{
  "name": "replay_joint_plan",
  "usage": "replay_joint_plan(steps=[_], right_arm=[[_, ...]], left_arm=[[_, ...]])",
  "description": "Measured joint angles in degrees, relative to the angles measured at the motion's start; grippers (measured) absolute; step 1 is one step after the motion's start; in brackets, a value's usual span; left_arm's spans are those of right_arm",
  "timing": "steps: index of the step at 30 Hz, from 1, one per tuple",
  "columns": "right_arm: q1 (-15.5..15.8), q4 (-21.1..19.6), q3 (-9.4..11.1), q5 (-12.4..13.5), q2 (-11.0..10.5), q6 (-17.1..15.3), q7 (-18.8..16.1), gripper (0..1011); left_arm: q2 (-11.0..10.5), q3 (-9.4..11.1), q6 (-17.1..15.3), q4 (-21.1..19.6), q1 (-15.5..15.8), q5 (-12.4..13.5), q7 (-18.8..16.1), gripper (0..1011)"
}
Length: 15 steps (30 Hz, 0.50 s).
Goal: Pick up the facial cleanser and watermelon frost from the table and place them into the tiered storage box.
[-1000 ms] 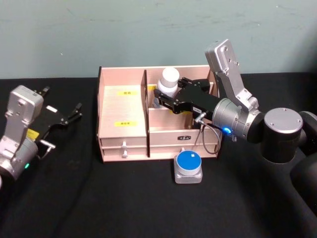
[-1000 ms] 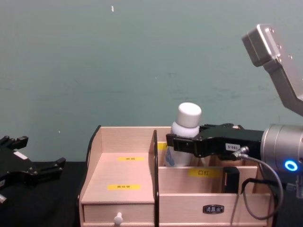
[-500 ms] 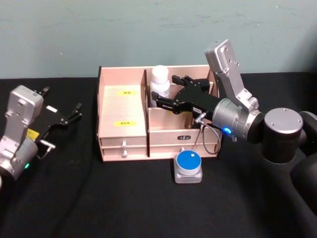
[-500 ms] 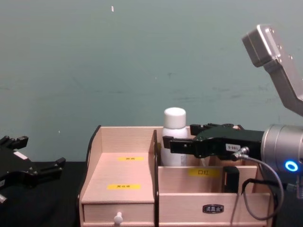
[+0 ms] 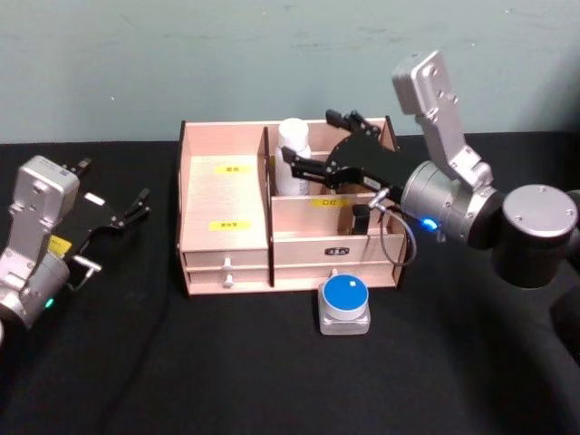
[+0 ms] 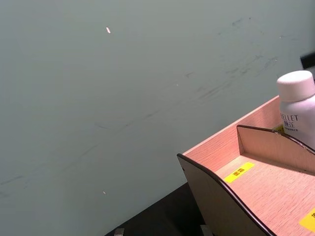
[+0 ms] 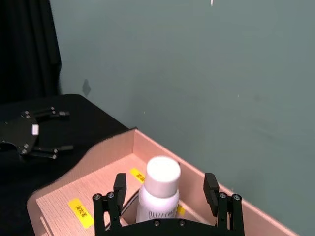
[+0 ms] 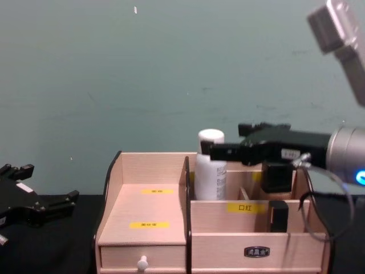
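Observation:
The facial cleanser (image 5: 293,161), a white bottle with a white cap, stands upright in the back compartment of the tiered storage box (image 5: 225,195). It also shows in the chest view as the bottle (image 8: 211,171) and past the box's curved side (image 6: 221,196) as the bottle (image 6: 298,110). My right gripper (image 5: 308,136) hovers open just above and beside it, its fingers apart from the cap (image 7: 163,173). A small dark item (image 5: 360,220) stands in a middle compartment; I cannot tell if it is the watermelon frost. My left gripper (image 5: 122,217) rests open at the far left.
A grey square block with a round blue top (image 5: 345,304) sits on the black table right in front of the box's drawers. A green wall stands close behind the box. Open black tabletop lies between the left gripper (image 8: 51,205) and the box.
My right gripper lowered the cleanser into the back compartment, opened and let go. It has since risen and drawn back to the right. The left arm stayed still.

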<state>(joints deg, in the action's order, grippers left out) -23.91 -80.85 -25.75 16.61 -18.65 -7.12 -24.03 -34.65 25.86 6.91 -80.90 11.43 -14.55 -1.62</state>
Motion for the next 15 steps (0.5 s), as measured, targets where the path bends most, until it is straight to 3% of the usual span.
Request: replay_joint_plan(steps=[8, 15], right_arm=[[3.7, -10.6, 2.1, 1.6, -4.4, -4.4, -0.3, 1002], [11.2, -22.7, 5.7, 5.8, -10.2, -9.6, 0.5, 1003]], left_arm=[[0.0, 0.0, 0.0, 0.0, 0.0, 0.0, 0.0, 1001], [0.0, 0.0, 0.0, 0.0, 0.0, 0.0, 0.0, 1001]])
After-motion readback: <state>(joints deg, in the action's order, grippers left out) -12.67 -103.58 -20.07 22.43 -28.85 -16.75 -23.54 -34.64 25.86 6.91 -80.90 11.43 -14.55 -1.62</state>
